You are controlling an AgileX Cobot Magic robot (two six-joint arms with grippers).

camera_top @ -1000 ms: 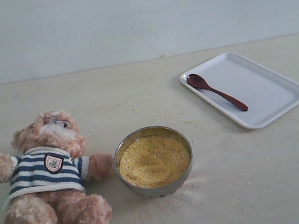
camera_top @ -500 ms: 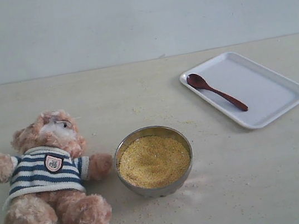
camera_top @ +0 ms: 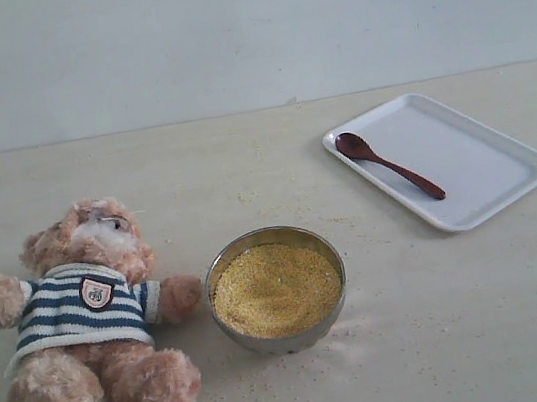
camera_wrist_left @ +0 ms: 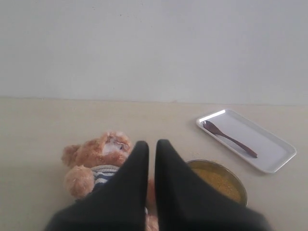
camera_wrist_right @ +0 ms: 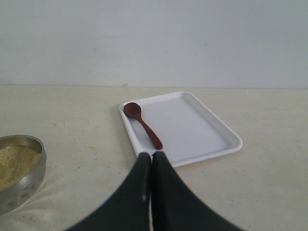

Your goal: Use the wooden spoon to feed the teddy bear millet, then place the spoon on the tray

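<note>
The teddy bear [camera_top: 84,319] lies on its back at the left of the table, in its striped sweater. Beside its arm stands the steel bowl [camera_top: 230,333] full of millet [camera_top: 276,289]. The wooden spoon [camera_top: 390,166] lies on the white tray [camera_top: 476,165] at the back right, its bowl end towards the tray's far left corner. Neither gripper shows in the exterior view. My left gripper [camera_wrist_left: 151,143] is held up short of the teddy bear [camera_wrist_left: 98,151] and millet [camera_wrist_left: 219,178], shut and empty. My right gripper [camera_wrist_right: 152,154] is shut and empty, short of the tray [camera_wrist_right: 192,130] and spoon [camera_wrist_right: 143,124].
Stray millet grains [camera_top: 248,196] are scattered on the beige table around the bowl and towards the tray. A plain pale wall [camera_top: 243,33] closes the far side of the table.
</note>
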